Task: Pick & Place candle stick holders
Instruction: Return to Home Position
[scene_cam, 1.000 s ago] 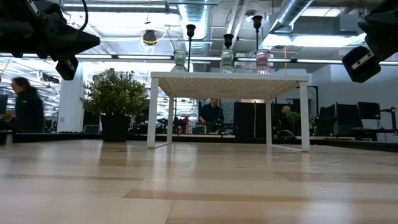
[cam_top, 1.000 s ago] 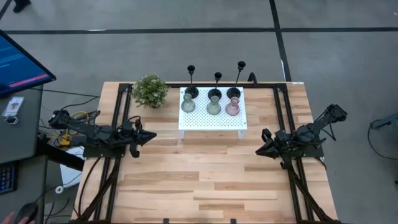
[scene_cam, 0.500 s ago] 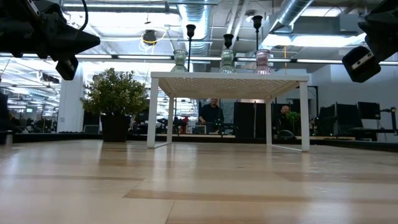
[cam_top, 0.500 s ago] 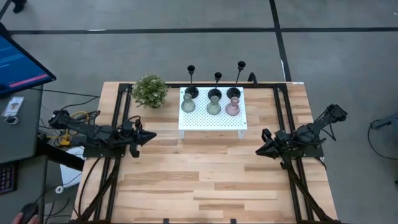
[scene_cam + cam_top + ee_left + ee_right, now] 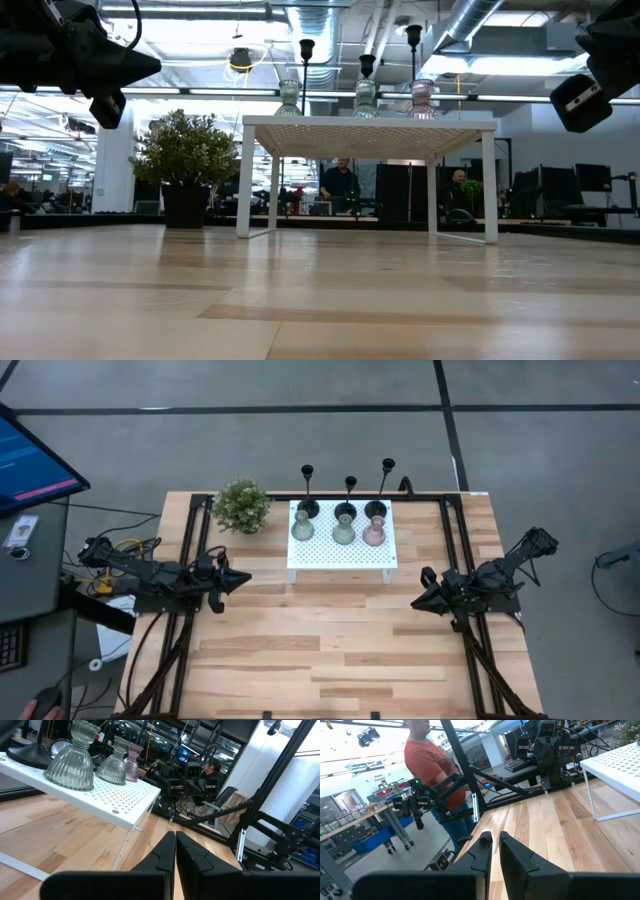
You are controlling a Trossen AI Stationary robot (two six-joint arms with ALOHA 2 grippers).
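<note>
Three black thin-stemmed holders (image 5: pixel 308 490) (image 5: pixel 348 495) (image 5: pixel 383 485) stand upright on their round bases along the far edge of a small white perforated stand (image 5: pixel 340 555). In front of them stand two pale green glass holders (image 5: pixel 302 527) (image 5: pixel 343 530) and a pink one (image 5: pixel 374 532). They also show in the left wrist view (image 5: pixel 72 755) (image 5: pixel 114 762) (image 5: pixel 131 762). My left gripper (image 5: pixel 245 577) is shut and empty, above the table to the stand's left. My right gripper (image 5: pixel 415 600) is shut and empty, to the stand's right and nearer.
A small bushy green plant in a dark pot (image 5: pixel 241 506) stands on the table just left of the stand. Bare wooden table (image 5: pixel 320 650) lies between the arms and toward the near edge. A person in a red shirt (image 5: pixel 432 765) stands off the table's near left corner.
</note>
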